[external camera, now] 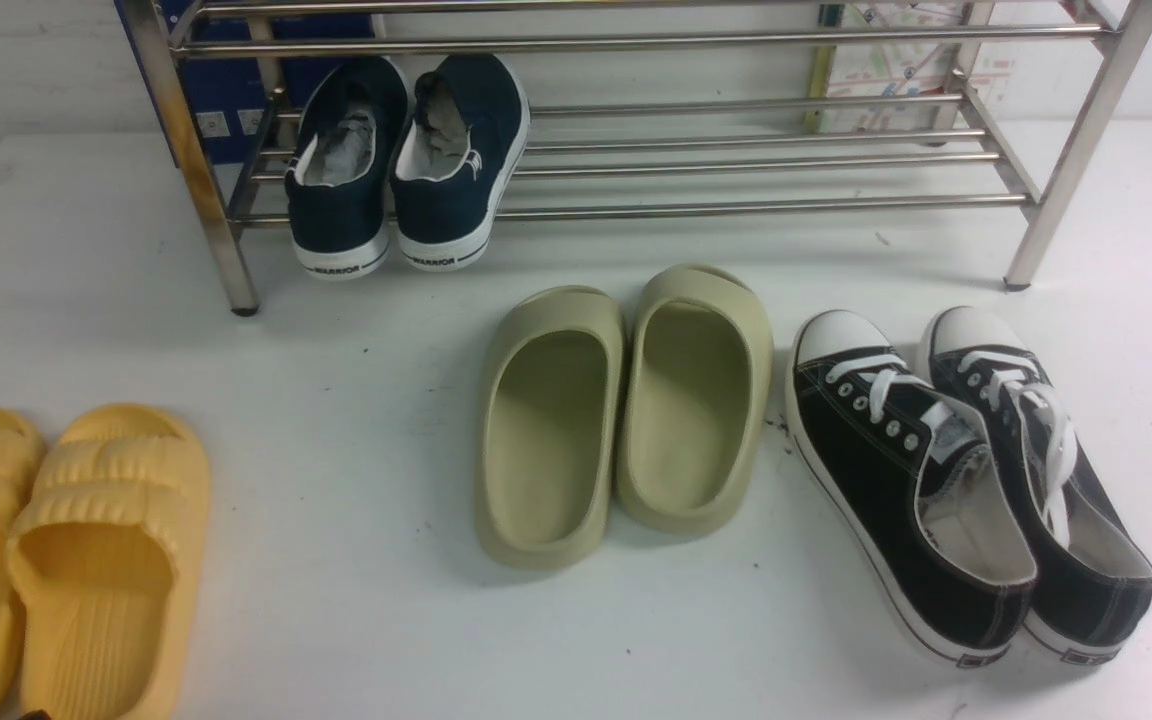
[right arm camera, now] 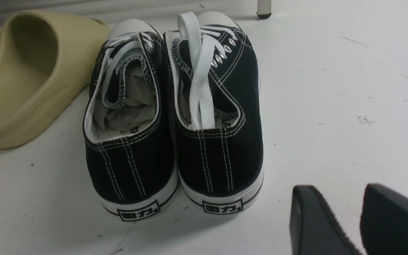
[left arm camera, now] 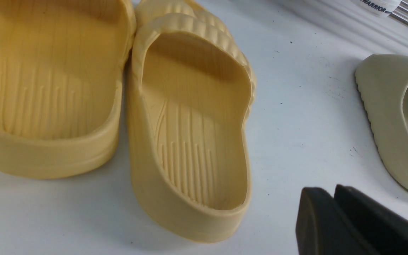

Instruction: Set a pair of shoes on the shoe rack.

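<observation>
2 claws hung empty over the white floor: the left claw [left arm camera: 326, 216] with its pads nearly touching beside the yellow slides [left arm camera: 190, 124], the right claw [right arm camera: 345, 219] parted behind the black sneakers [right arm camera: 175, 117]. The navy shoes [external camera: 406, 165] sat on the rack's [external camera: 736, 160] lower bars at its left end, heels overhanging the front edge.

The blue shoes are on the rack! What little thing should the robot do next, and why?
Probably just park both arms. Both navy slip-on sneakers sit side by side on the shoe rack, on its lower shelf, with only their heels poking past the front bar. The left fingers and right fingers hold nothing, so the job looks done.
</observation>
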